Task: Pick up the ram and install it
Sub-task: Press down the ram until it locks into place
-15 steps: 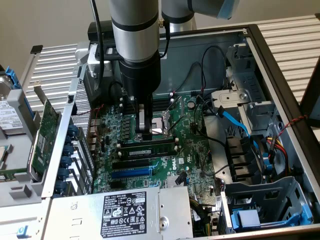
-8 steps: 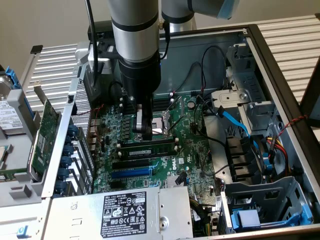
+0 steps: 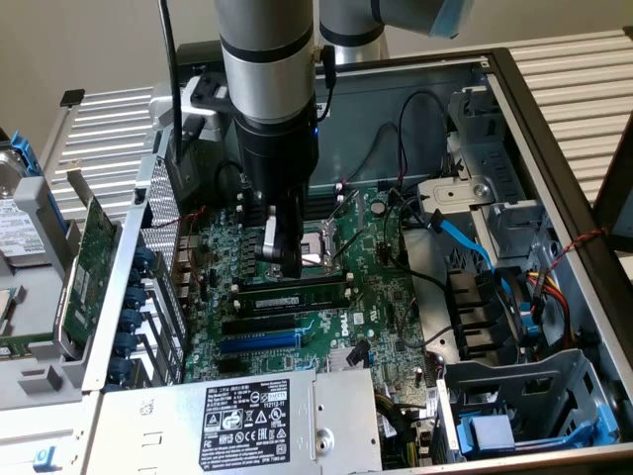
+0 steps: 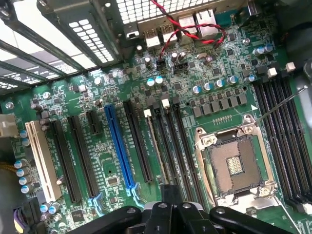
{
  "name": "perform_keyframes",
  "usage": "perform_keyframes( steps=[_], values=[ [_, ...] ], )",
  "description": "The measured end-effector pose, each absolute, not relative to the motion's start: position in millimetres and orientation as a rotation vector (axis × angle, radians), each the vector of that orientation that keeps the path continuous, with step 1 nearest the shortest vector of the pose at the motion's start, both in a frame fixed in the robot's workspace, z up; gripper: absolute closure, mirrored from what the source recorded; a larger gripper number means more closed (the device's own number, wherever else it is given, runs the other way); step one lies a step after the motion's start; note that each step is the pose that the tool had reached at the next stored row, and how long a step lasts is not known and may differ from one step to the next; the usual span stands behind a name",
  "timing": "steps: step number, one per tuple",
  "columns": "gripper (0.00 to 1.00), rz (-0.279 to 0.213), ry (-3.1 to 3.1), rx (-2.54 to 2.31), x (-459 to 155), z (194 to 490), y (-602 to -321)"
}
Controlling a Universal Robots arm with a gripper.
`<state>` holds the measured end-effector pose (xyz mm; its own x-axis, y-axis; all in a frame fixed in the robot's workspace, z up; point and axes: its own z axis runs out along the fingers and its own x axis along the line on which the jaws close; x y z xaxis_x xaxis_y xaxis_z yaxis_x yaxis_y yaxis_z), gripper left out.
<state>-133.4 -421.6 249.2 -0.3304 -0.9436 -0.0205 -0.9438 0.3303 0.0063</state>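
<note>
We see an open computer case (image 3: 554,129) lying on its side, with the robot arm (image 3: 267,69) reaching down into it from above. Across the case floor spreads the green motherboard (image 3: 386,287), and at the near edge in the exterior view sits the grey power supply (image 3: 247,421) with its black label. On the exterior view's left, outside the case, a green expansion card (image 3: 89,257) with a metal bracket stands on edge.

Near the middle of the board we find the CPU socket (image 4: 234,165), its metal frame open and bare contacts showing. Just beside it run the long black memory slots (image 4: 173,146), and further along lies a blue expansion slot (image 4: 119,146).

The ram (image 3: 297,294) lies along the memory slots just next to the socket, a thin green stick below the tool's tip; we cannot tell whether it is fully seated.

The gripper (image 3: 282,259) hangs directly above that stick, close over the slots. Its fingers are closed together, and we see nothing held between them.
</note>
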Motion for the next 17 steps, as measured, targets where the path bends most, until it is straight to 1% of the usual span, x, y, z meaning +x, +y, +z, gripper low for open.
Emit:
perform_keyframes(
  steps=[17],
  values=[
    [0.89, 0.024, 2.757, -1.474, -133.4, 249.1, -421.6]
  ],
)
